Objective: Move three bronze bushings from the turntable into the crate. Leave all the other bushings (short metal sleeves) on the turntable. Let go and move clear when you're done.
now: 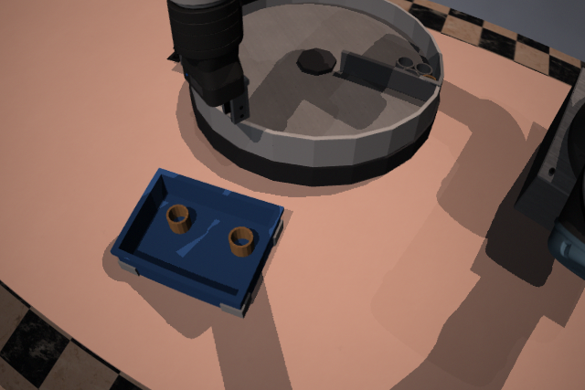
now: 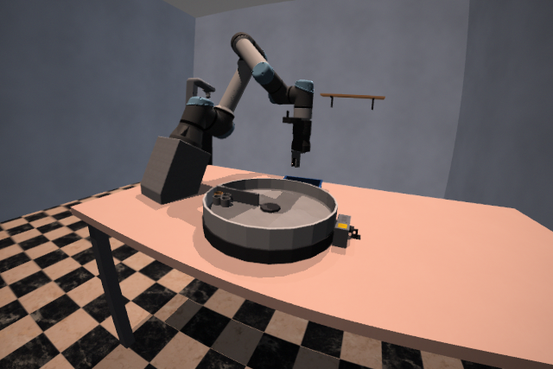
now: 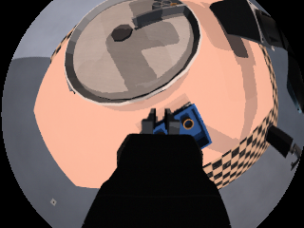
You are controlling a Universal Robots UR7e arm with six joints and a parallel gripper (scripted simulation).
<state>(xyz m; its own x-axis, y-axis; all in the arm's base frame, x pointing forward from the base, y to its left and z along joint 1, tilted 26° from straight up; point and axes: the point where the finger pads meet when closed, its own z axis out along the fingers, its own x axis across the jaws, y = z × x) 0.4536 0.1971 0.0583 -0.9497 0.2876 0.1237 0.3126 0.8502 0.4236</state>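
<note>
Across the round grey turntable (image 1: 313,152) (image 2: 270,238) (image 3: 130,101) from the parted, empty black jaws (image 1: 234,114) (image 2: 295,164), bronze shows beside the divider (image 1: 387,82) (image 2: 244,196) (image 3: 157,17)

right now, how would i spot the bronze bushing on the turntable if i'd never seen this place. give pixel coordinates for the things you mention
Find the big round grey-walled turntable (image 1: 313,152) (image 2: 268,236) (image 3: 68,71), then its upright divider (image 1: 385,79) (image 2: 243,195) (image 3: 159,17). Beside that, near the rim, is the bushing cluster; the bronze bushing (image 1: 429,77) is orange-brown and partly hidden, its visible neighbours grey.
</note>
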